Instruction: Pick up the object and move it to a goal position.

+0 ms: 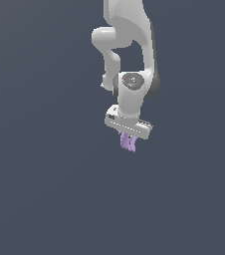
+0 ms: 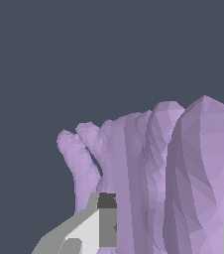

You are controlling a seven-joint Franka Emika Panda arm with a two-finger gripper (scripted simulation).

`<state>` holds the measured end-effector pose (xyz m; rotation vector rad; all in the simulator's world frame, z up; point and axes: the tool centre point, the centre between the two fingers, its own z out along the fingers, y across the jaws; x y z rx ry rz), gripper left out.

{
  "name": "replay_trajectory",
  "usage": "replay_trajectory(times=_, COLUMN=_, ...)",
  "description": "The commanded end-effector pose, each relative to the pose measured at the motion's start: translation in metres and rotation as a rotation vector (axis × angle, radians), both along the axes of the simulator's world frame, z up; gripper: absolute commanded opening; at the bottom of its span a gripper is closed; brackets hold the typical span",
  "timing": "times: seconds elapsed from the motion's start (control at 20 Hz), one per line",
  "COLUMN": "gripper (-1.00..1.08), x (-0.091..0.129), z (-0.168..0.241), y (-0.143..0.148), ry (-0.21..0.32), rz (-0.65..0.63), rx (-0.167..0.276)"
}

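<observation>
Purple object (image 1: 128,142), one, in one hand (image 1: 128,134)

The white arm (image 1: 129,45) hangs downward, its claw (image 1: 128,139) closed on the pale purple object (image 1: 128,143).

Only a plain, matte, dark slate-grey surface (image 1: 40,199) filling both views, uniform and featureless; no edge or rim visible, and not possible to tell what rests directly on it.

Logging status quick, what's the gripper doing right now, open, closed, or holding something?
Gripper: closed on the pale purple object, which hangs between its fingers.
</observation>
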<state>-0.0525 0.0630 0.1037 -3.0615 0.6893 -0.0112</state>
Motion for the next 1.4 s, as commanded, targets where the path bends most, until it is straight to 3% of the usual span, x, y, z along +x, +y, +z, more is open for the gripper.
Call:
replay_trajectory(times=0.0, gripper=-1.00, x=0.004, z=0.022, y=-0.003, ry=0.000, rz=0.000, rx=0.000)
replay_trajectory(times=1.35, gripper=-1.00, x=0.061, z=0.282, y=-0.035, ry=0.006, rz=-0.001, rx=-0.001)
